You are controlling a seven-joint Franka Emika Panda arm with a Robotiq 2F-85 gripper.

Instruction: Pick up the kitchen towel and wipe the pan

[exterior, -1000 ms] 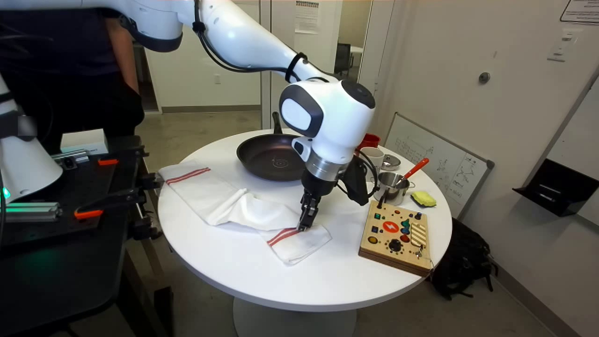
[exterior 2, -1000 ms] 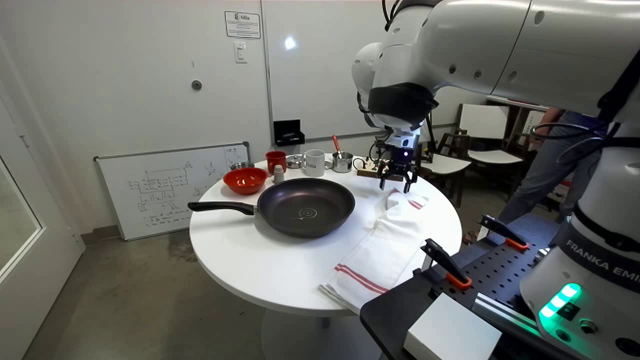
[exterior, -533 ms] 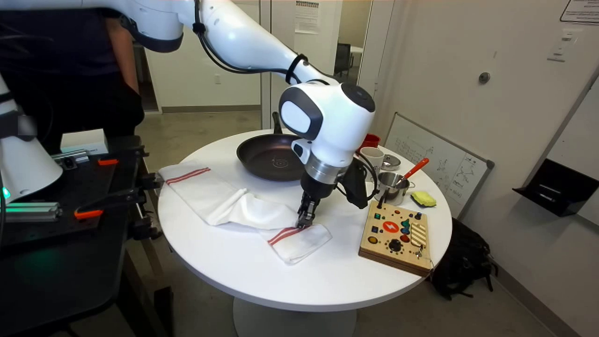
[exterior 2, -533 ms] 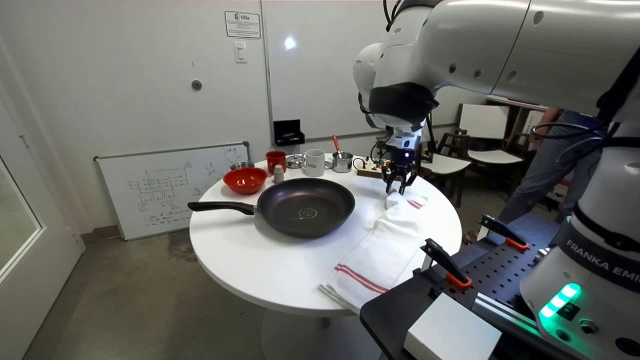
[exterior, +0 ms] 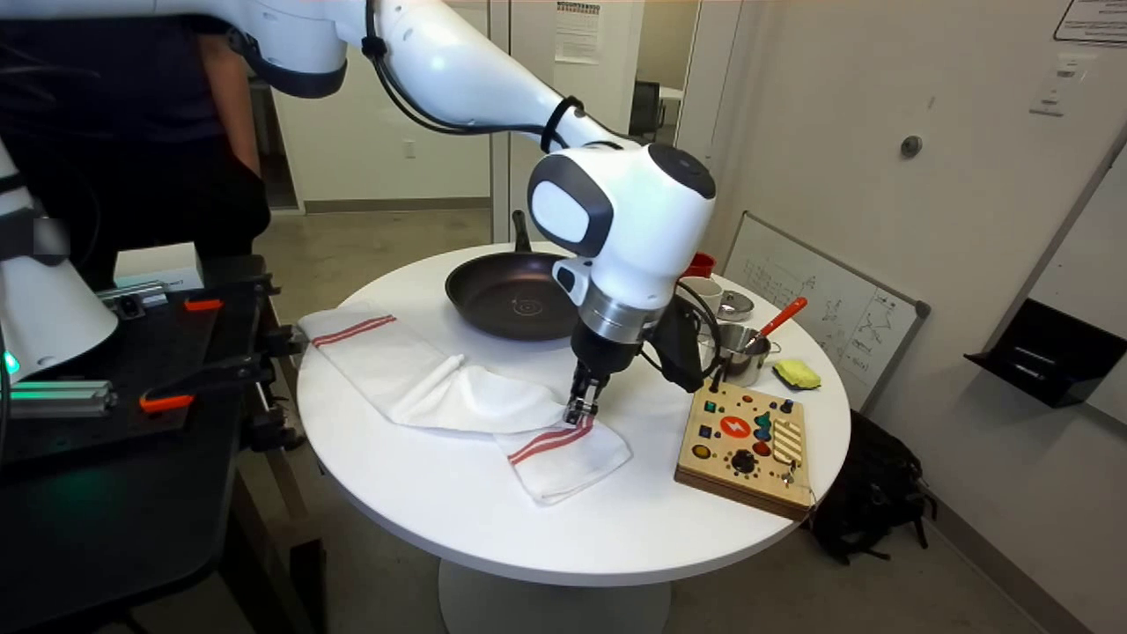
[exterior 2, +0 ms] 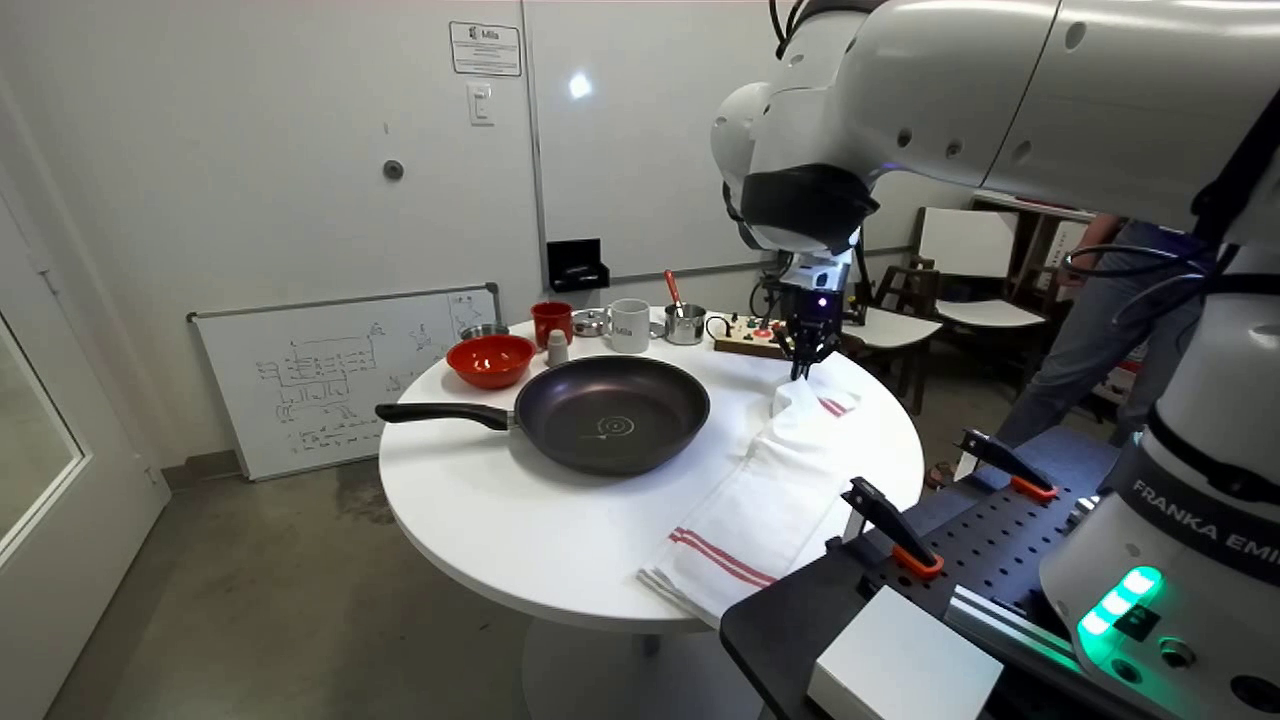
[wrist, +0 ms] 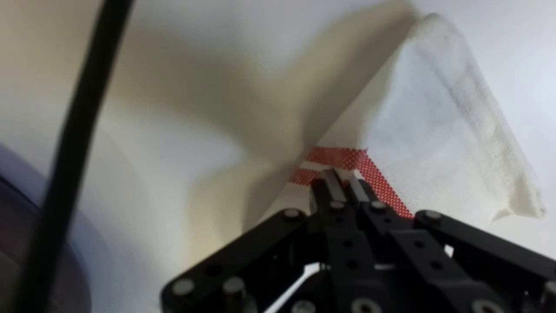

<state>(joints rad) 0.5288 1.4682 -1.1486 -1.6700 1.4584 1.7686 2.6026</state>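
Woven cloth towel point(wrist: 438, 126), smooth pan point(exterior 2: 612, 408)

1. Counter point(exterior 2: 560, 530) between pan point(exterior 2: 612, 425) and kitchen towel point(exterior 2: 770, 490): bare strip, passable.
2. Gap between kitchen towel and wooden board point(exterior: 722, 453): likewise bare.
3. Obstruction: red bowl point(exterior 2: 490, 365), white mug point(exterior 2: 629, 326) and steel pot point(exterior 2: 685, 327) ranged behind the pan in an exterior view; red-handled utensil point(exterior 2: 673, 288) projects upward from the pot.
4. Pan handle point(exterior 2: 445, 413) reaches the counter's edge, obstructing that side.
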